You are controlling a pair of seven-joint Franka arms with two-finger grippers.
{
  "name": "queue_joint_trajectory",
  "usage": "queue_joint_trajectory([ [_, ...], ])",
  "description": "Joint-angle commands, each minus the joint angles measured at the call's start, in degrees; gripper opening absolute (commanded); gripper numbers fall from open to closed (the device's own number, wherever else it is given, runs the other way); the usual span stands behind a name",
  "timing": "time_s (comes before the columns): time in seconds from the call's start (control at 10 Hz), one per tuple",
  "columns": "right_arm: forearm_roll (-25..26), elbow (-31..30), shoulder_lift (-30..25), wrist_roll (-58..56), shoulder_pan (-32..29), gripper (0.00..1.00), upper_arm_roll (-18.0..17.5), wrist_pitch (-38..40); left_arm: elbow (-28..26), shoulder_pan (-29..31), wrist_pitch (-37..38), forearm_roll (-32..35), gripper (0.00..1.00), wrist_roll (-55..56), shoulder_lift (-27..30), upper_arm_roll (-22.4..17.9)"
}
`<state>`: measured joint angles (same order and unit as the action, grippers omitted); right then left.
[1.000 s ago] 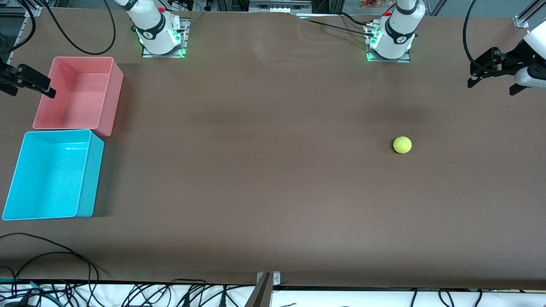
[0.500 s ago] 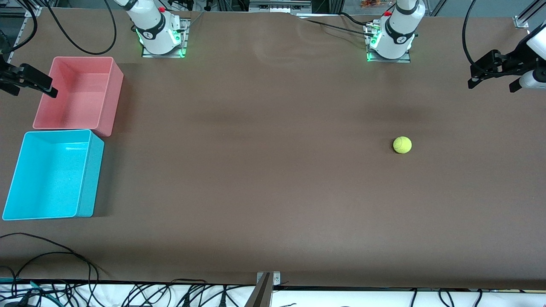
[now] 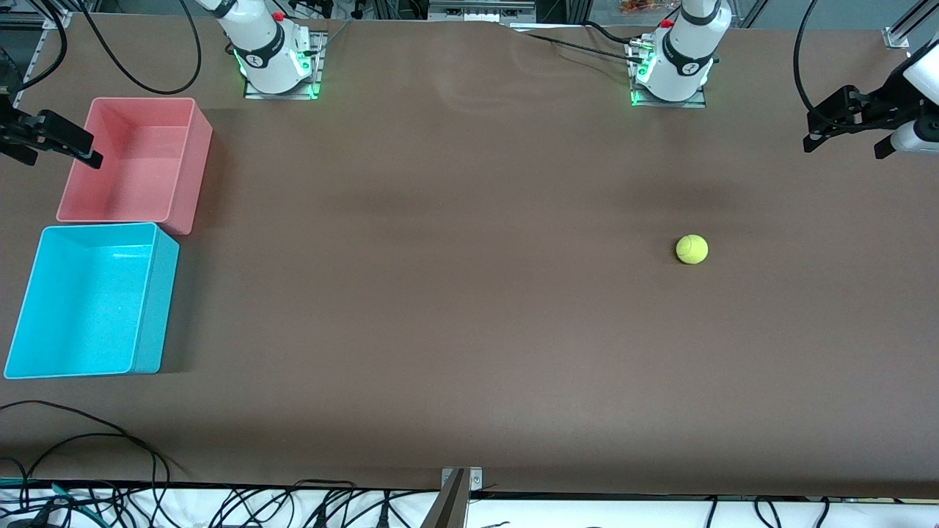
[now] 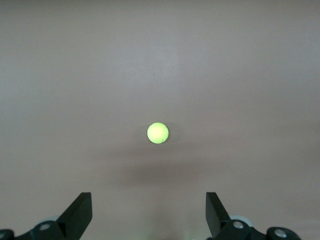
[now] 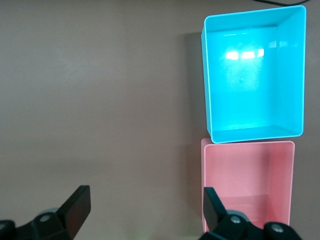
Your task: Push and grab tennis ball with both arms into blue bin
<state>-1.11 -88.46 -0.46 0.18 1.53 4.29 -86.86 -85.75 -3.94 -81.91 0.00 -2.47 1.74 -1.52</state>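
Note:
The tennis ball (image 3: pixel 692 249) lies alone on the brown table toward the left arm's end; in the left wrist view the tennis ball (image 4: pixel 158 133) rests well ahead of the fingers. My left gripper (image 3: pixel 843 145) hangs open and empty in the air over that end of the table, apart from the ball, and the left gripper (image 4: pixel 149 199) holds nothing. The blue bin (image 3: pixel 155 293) stands empty at the right arm's end. My right gripper (image 3: pixel 62 155) hovers open beside the pink bin; in its wrist view the right gripper (image 5: pixel 146 192) is empty, with the blue bin (image 5: pixel 255 80) in view.
An empty pink bin (image 3: pixel 189 172) touches the blue bin on the side nearer the arms' bases, and the pink bin (image 5: pixel 245 175) also shows in the right wrist view. Cables (image 3: pixel 88 440) trail along the table's front edge.
The left gripper has turned slightly at its end of the table. The right gripper has edged a little toward the pink bin. The ball has stayed put.

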Motion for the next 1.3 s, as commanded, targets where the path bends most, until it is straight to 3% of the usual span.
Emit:
queue_joint_trajectory([
  [0.0,-0.3,0.84,-0.15,0.44,-0.03,1.0,-0.33,1.08,1.29,0.33,1.32,0.7,1.0,0.71,-0.51,0.29],
  [0.4,-0.3,0.84,-0.33,0.44,0.14,1.0,-0.77,1.17,-5.48,2.26,-1.32,0.96,1.0,0.63,-0.24,0.2],
  [1.2,-0.04,0.84,-0.33,0.61,0.05,1.0,-1.38,0.56,-5.31,2.62,-1.41,0.17,1.0,0.8,0.55,1.16],
])
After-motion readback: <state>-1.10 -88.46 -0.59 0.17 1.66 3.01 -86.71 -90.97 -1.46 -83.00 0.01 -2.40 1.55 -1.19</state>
